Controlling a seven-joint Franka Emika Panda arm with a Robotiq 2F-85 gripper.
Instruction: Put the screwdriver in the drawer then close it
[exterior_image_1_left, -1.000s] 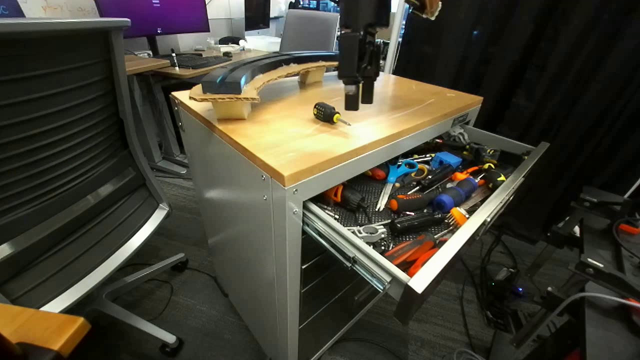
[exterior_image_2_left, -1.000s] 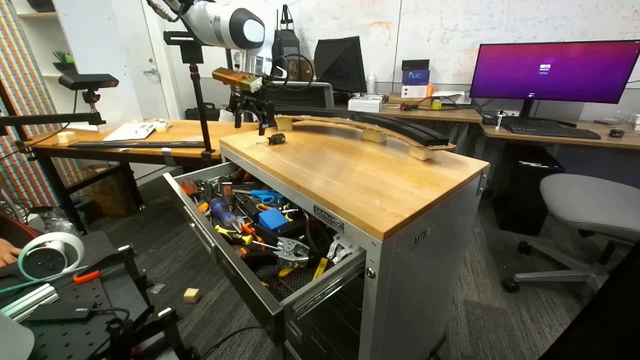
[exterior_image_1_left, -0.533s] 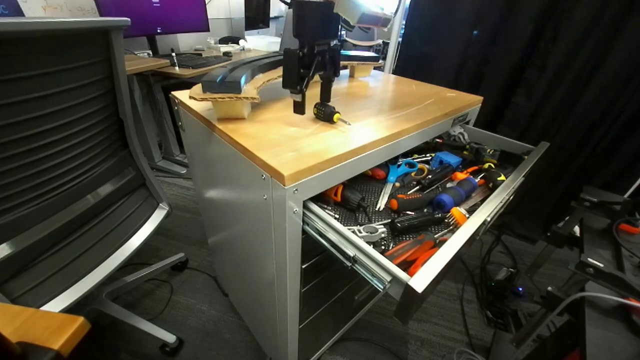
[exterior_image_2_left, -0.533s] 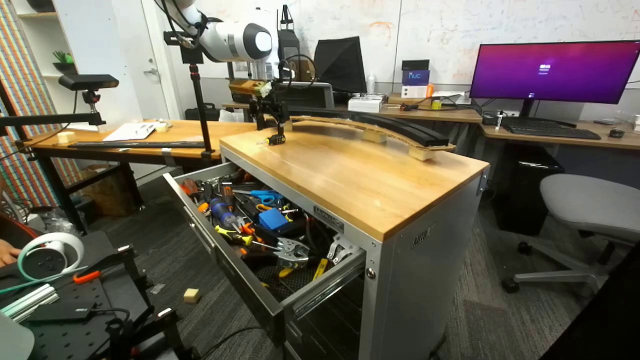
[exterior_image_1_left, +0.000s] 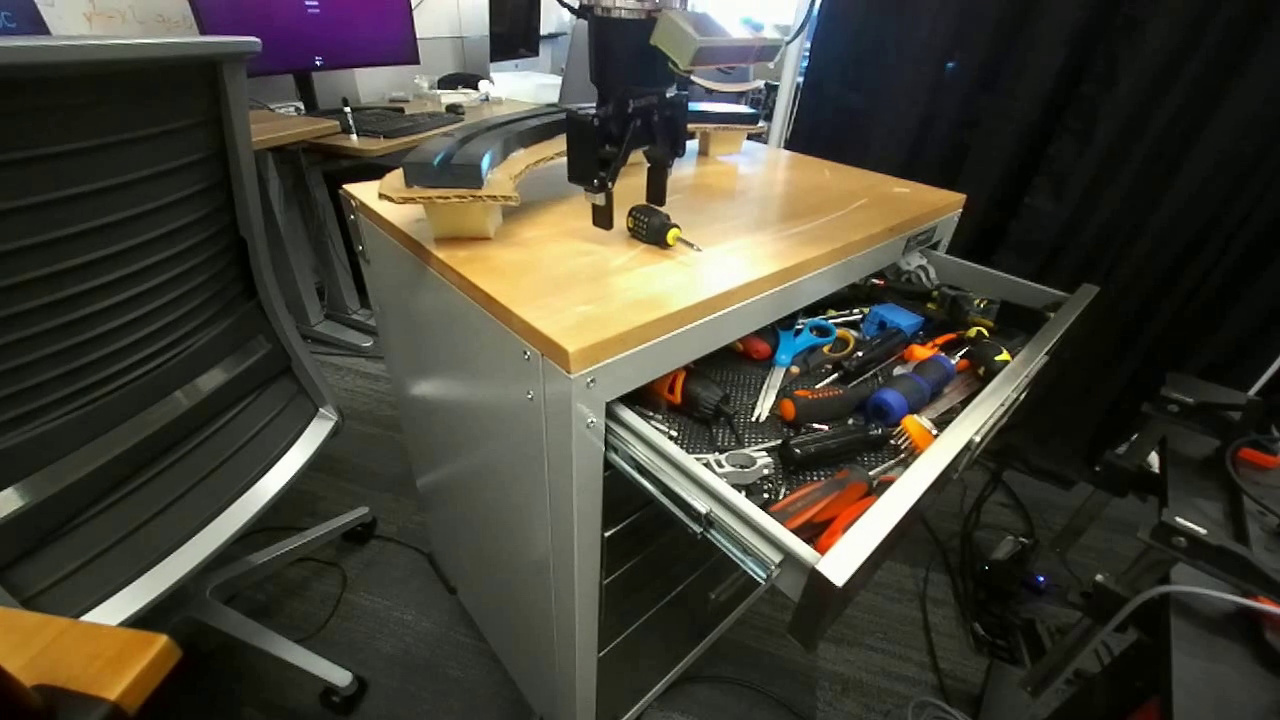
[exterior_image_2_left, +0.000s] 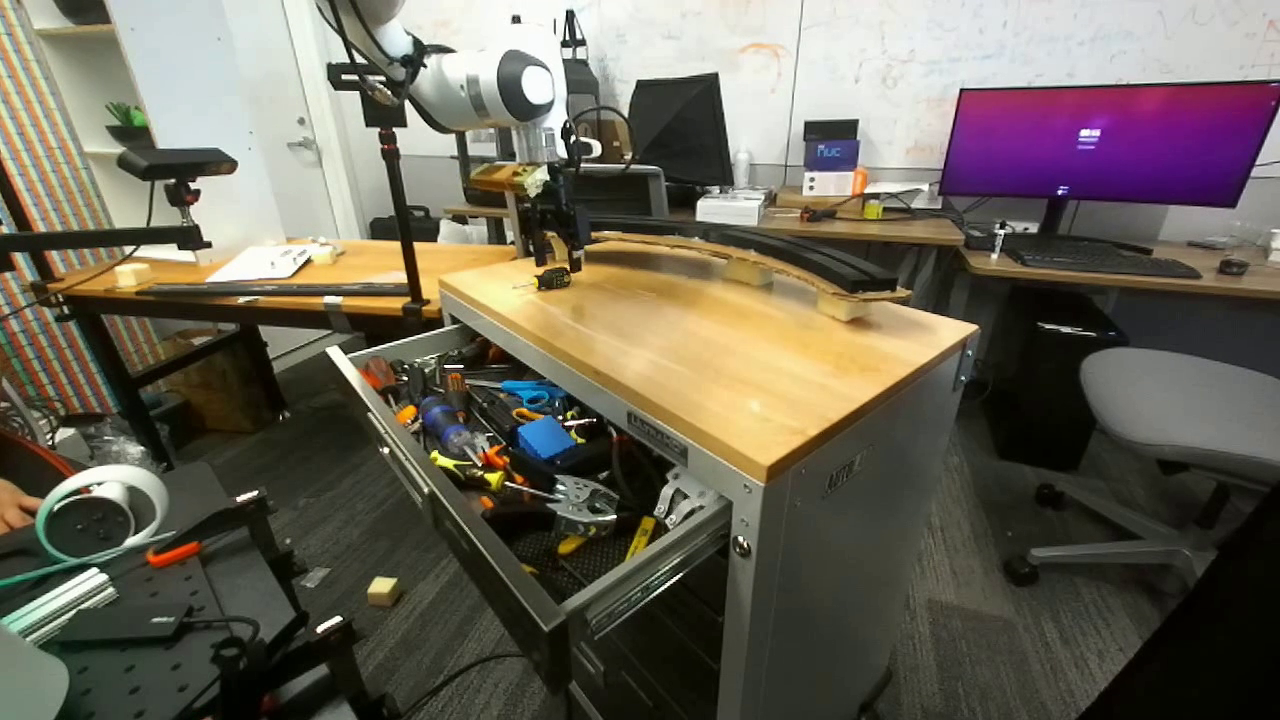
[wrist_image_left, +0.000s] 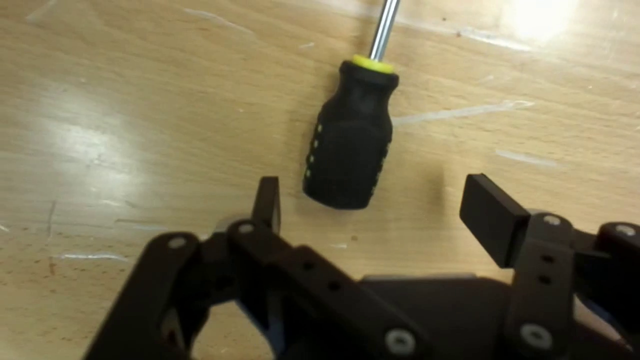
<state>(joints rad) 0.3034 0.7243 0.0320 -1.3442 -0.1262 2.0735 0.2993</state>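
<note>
Black handle of the stubby screwdriver (wrist_image_left: 352, 137) right before the gripper (wrist_image_left: 372, 215), acc. to the wrist view. Lying on the wooden top (wrist_image_left: 150, 125), w/ the shaft (wrist_image_left: 383, 30) pointing away from the gripper. Two fingers (wrist_image_left: 492, 220) spread wide, holding nothing, w/ only the butt end of the handle approx. at the line between them, nearer to the finger on the view's left side. Step in hand, prob.: lining up for the grasp; nothing picked up yet.

In an exterior view, drawer (exterior_image_1_left: 925, 475) pulled out below the wooden top, w/ many other tools (exterior_image_1_left: 910, 392) inside. So no pulling to do, only placing and closing. Handle near the fingers; impossible to tell if touching.

In an exterior view again, white arm (exterior_image_2_left: 450, 90) above the far end of the wooden top, w/ the gripper beside the handle. Exact height hard to judge.

Next move, as judged: go fwd along the handle, shift slightly toward the nearer finger, lower if necessary, then squeeze across the thick part. Afterwards lift, carry over the drawer, let go, and push the drawer in completely.
</note>
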